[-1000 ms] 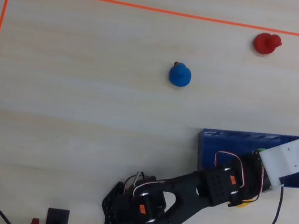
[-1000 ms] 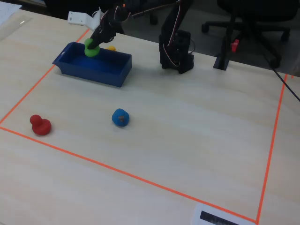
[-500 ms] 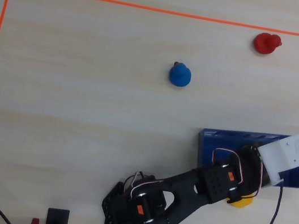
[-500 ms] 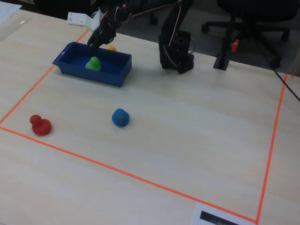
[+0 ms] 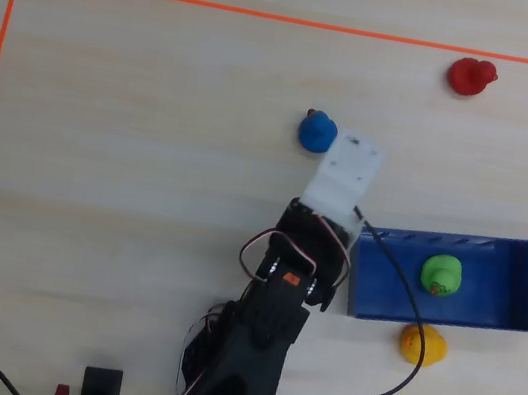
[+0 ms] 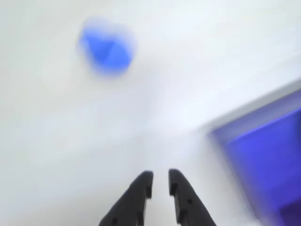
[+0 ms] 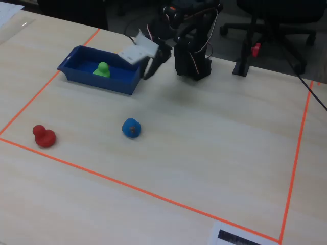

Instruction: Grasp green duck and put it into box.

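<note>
The green duck (image 5: 442,275) sits inside the blue box (image 5: 460,240), near its middle; it also shows in the fixed view (image 7: 103,69) in the box (image 7: 97,82). My gripper (image 6: 161,176) hangs over the bare table just outside the box's short end. Its jaws stand a narrow gap apart with nothing between them. In the fixed view the gripper (image 7: 149,74) is beside the box's right end. In the overhead view a white wrist mount (image 5: 348,166) hides the fingers. The box's corner (image 6: 268,155) is blurred at the right of the wrist view.
A blue duck (image 5: 318,132) sits just ahead of the gripper, also in the wrist view (image 6: 106,47) and the fixed view (image 7: 132,127). A red duck (image 5: 470,77) is near the far corner. A yellow duck (image 5: 423,344) lies beside the box. Orange tape (image 5: 274,16) bounds the workspace.
</note>
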Controlling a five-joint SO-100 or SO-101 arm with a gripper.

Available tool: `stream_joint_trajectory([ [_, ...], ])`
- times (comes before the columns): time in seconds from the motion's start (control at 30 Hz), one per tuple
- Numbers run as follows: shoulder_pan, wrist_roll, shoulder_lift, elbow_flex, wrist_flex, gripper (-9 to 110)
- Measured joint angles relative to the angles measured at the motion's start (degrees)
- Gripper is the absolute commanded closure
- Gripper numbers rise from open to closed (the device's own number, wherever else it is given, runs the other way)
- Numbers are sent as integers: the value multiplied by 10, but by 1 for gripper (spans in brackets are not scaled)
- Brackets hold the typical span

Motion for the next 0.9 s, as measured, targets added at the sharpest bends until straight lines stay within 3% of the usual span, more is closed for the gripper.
stream_joint_trajectory([
  [0.13, -122, -2, 125, 119, 101, 101],
  [0.27, -185, -3, 201, 213, 113, 101],
  [0.8, -216, -3, 319, 318, 132, 101],
  [0.9, -219, -3, 328, 318, 135, 94],
])
